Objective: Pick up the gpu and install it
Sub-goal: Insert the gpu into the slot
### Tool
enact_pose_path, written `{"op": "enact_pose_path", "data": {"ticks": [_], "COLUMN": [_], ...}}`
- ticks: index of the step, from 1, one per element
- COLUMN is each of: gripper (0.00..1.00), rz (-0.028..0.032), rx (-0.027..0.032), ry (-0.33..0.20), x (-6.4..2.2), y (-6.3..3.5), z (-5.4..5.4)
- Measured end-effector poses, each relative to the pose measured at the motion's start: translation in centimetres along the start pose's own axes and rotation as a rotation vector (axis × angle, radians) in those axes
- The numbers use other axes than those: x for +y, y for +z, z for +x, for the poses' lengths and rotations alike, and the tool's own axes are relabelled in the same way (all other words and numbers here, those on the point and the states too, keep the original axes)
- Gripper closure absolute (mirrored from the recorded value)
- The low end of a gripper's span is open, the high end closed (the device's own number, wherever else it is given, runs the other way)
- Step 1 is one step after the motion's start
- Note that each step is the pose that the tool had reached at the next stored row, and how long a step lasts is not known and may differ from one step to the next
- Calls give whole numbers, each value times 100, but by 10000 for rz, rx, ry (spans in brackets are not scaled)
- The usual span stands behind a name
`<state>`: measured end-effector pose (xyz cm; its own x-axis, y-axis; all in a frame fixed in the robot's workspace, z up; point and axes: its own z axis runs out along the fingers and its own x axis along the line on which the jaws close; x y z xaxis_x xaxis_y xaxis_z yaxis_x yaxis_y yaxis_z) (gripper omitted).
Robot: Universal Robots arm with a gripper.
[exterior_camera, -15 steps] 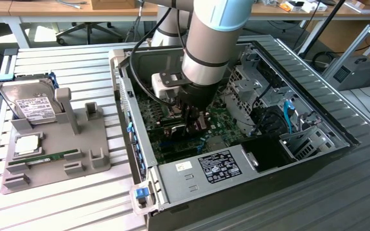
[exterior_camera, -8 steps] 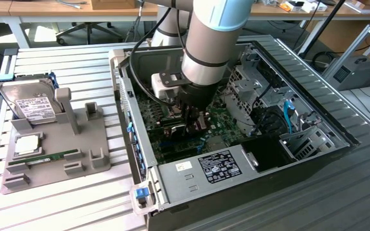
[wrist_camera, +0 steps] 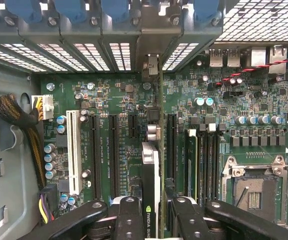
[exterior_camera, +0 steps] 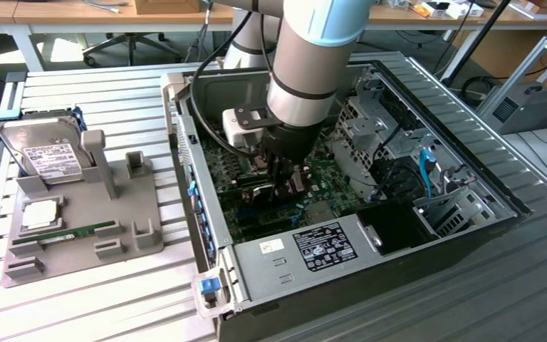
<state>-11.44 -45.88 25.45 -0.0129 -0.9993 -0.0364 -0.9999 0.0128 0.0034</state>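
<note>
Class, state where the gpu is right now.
The gpu stands on edge in the tool, above the motherboard inside the open computer case.

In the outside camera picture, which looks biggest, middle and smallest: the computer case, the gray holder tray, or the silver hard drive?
Largest to smallest, as they look in the exterior view:
1. The computer case
2. The gray holder tray
3. The silver hard drive standing in that tray

The differences are plain, so nearness to the camera does not change the order.
</note>
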Motion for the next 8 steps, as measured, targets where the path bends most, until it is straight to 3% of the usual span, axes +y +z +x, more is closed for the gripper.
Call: {"op": "enact_pose_path", "data": {"ticks": [8], "gripper": [73], "rz": [17], "rx": [-6], "ry": [-3], "x": [2], "y": [6], "z": [0]}}
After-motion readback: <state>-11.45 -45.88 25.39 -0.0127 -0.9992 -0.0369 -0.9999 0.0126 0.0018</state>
